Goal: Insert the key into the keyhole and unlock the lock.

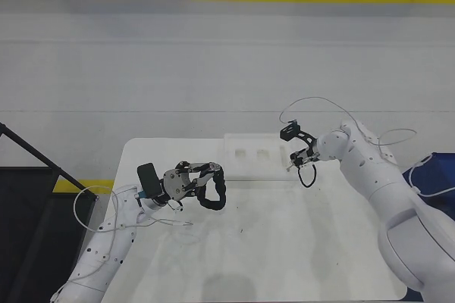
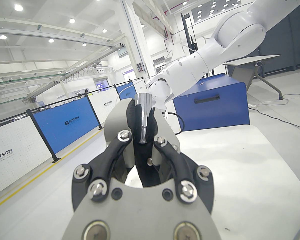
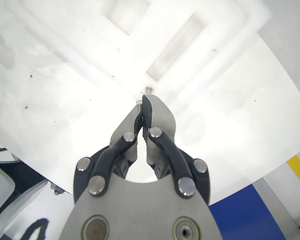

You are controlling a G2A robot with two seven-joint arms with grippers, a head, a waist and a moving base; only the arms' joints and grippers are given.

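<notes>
L end effector (image 1: 199, 182) clamped on lock (image 2: 143, 118): rigid, slick chrome barrel. R end effector (image 3: 143, 103) pinched on key (image 3: 148, 90): small, prob. light, stiff; hold by bow.

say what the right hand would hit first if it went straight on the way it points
The right hand would probably meet the white foam tray first, near its corner; depth unclear.

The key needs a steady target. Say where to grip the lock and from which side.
Clamp the lock's chrome barrel across its long sides, from behind, as the left gripper does; it is slim and its far end pokes out free.
</notes>
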